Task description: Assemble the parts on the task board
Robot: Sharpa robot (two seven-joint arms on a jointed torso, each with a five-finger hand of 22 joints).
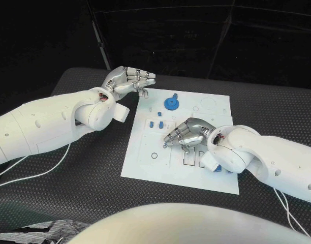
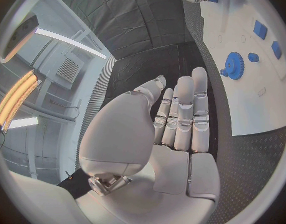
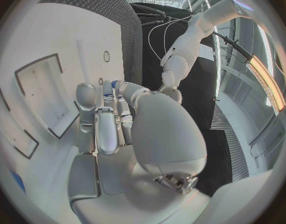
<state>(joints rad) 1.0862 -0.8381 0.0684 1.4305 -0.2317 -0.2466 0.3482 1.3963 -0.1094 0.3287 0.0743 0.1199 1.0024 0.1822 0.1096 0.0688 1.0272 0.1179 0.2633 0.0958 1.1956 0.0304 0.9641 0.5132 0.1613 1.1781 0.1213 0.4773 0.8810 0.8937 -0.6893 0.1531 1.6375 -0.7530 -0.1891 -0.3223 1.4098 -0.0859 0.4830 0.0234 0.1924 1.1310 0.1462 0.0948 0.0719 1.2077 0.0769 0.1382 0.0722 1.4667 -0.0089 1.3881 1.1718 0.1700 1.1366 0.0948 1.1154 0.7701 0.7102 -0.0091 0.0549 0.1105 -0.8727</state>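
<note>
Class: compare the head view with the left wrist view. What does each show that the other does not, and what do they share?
Head view alone: the whole task board with its rectangular recesses near the right hand, and a blue part by the right wrist.

Left wrist view alone: the palm side of the left hand, fingers straight and close together, holding nothing.

Both: the blue gear and the small blue parts on the board.

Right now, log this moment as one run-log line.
left hand: open, beside task board | right hand: over board, grip unclear | blue gear: on board
</note>
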